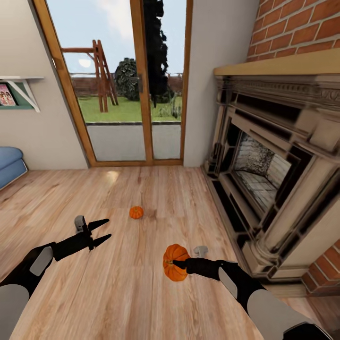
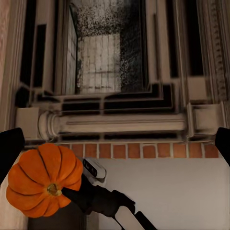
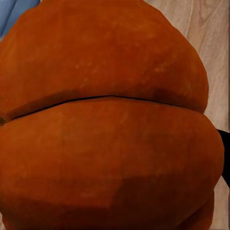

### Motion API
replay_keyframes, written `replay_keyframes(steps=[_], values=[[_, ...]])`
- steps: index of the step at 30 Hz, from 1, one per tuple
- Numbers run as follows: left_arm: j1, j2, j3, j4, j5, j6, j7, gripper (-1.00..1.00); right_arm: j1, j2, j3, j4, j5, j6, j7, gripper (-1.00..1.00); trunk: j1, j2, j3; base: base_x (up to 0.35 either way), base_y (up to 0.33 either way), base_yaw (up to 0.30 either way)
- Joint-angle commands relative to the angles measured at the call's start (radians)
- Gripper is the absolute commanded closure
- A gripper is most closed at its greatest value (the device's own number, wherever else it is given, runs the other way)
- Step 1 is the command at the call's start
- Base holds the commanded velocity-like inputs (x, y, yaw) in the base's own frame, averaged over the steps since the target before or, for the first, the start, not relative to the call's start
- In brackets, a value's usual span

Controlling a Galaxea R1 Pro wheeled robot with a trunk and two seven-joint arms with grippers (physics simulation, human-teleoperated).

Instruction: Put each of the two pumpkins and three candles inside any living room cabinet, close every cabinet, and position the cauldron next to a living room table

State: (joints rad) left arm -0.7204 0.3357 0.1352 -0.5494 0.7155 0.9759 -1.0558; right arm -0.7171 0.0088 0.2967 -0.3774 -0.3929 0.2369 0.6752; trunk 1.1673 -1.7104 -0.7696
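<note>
The right gripper (image 1: pixel 175 262) is closed on a pumpkin (image 1: pixel 175 269) and holds it just above the wood floor (image 1: pixel 118 293), near the fireplace (image 1: pixel 264 179). Up close, the pumpkin's (image 3: pixel 105 120) orange skin sits right against the right wrist camera. The left gripper (image 1: pixel 105 230) holds nothing; its two fingers stand apart. A second pumpkin (image 1: pixel 136 212) sits on the floor farther away, toward the glass door (image 1: pixel 127 85). A blue seat (image 1: pixel 9 165) is by the left wall.
</note>
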Motion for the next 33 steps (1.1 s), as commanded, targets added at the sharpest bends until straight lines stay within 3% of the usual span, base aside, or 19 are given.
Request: replay_keyframes(steps=[1, 33], values=[[-0.001, 0.0, 0.001, 0.0, -0.001, 0.004, -0.003, -1.0, -0.001, 0.0, 0.002, -0.001, -0.014, 0.009, -0.002, 1.0, 0.001, 0.0, -0.001, 0.337, 0.0, 0.0], [0.0, 0.0, 0.001, 0.001, -0.001, 0.004, -0.003, -1.0, -0.001, 0.0, 0.002, -0.003, -0.013, 0.009, 0.001, 1.0, 0.001, 0.0, -0.001, 0.337, 0.0, 0.0]])
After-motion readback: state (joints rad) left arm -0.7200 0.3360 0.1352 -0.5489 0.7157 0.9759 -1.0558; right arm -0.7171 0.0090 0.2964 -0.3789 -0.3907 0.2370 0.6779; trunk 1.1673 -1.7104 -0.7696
